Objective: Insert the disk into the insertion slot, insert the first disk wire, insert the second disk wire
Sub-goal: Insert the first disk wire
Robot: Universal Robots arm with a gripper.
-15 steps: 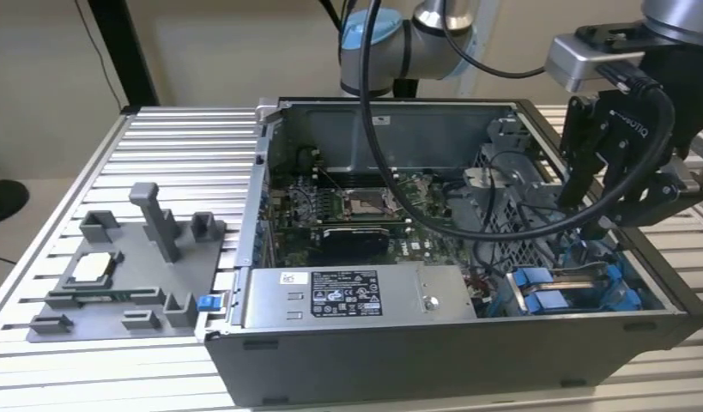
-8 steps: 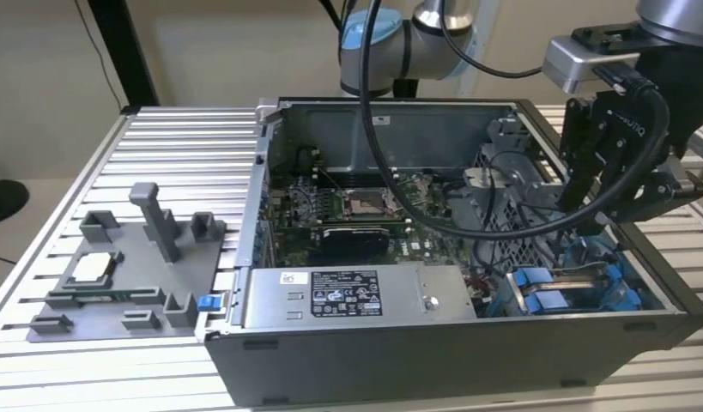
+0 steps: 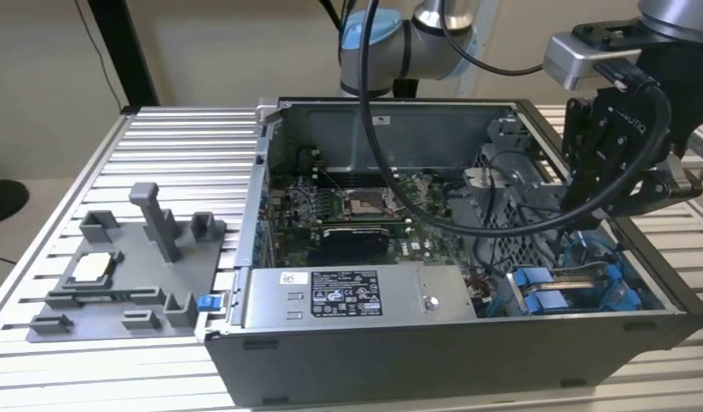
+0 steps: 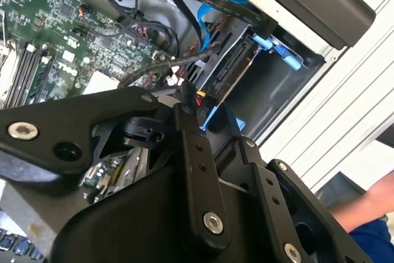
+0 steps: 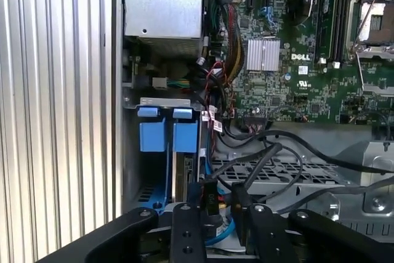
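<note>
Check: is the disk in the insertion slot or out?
In. The disk stands inside the insertion slot, between its blue rails.

A grey power-supply box (image 3: 351,296) and green motherboard (image 3: 426,247) sit inside the open case (image 3: 443,360), a grey fixture (image 3: 99,296) beside it.

Black cables (image 5: 269,148) drape beside insertion slot (image 5: 161,170); case wall (image 5: 117,121) close alongside.

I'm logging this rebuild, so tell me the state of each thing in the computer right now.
Computer case: open, inside exposed.
Disk: seated in its slot.
Slot: holds the disk.
Gripper: low over the disk, at a black plug.
Processor socket: bare, no cooler.
</note>
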